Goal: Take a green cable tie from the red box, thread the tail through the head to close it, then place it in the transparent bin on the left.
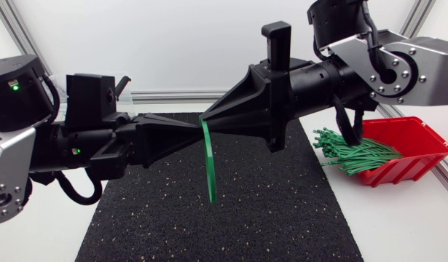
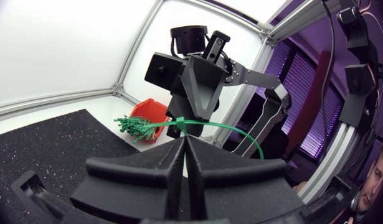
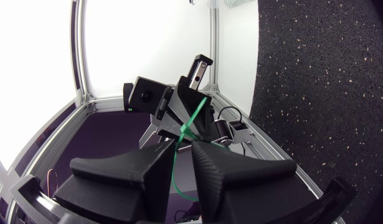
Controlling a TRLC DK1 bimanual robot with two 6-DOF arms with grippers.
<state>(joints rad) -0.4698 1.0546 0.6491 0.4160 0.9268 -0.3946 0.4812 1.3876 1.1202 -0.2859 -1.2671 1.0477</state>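
Above the middle of the black mat (image 1: 173,218), my left gripper (image 2: 184,140) is clenched. Its two fingers lie flat against each other with only a seam between them, and the green cable tie (image 1: 210,164) is pinched at their tips, near its head end. My right gripper (image 3: 183,142) stands tip to tip with it, coming in from the opposite side. It is rolled over, so the mat lies beside it in its own wrist view. Its fingers are released, with a narrow gap showing between them. The tie runs through that gap, close along one finger and clear of the other. From where the two grippers meet, the tie's long tail curves away toward the near edge of the mat, held up in the air. Whether the tail has entered the head I cannot tell, as the spot is too small and partly covered by the fingertips. Further out on my right, the red box (image 1: 420,142) sits on the white table (image 1: 398,233) just off the mat's edge, with its open front facing the mat. A bundle of green ties (image 1: 351,153) spills out of its mouth. Both arms stretch over the mat, the left from the left edge and the right from the right.
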